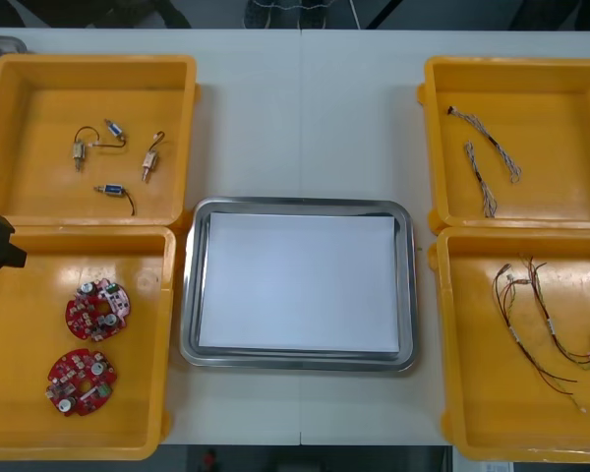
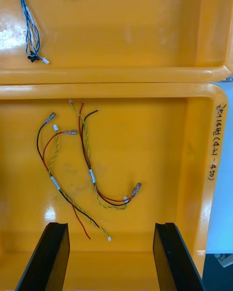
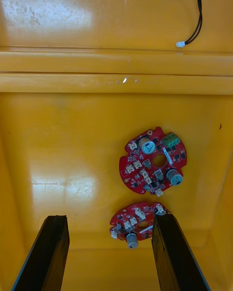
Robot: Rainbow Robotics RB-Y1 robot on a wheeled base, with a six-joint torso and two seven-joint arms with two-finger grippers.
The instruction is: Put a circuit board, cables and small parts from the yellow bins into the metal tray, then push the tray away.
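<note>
Front view shows tray (image 1: pixel 300 206), 3 o'clock of boards (image 1: pixel 96 309). Wrist views show left gripper (image 3: pixel 109 219), right gripper (image 2: pixel 110 225) spread wide, empty.

Right tool (image 2: pixel 110 228) above the nearer yellow bin (image 2: pixel 145 126), its two black fingers (image 2: pixel 53 257) standing well apart with nothing between them. Just beyond the fingertips lie loose red, yellow and black cables (image 2: pixel 90 174) with small connectors at their ends. Past the adjoining rims, the farther yellow bin (image 2: pixel 145 29) holds a twisted blue and white cable (image 2: pixel 29 26). Handwritten marking (image 2: pixel 217 143) on the nearer bin's rim.
</note>
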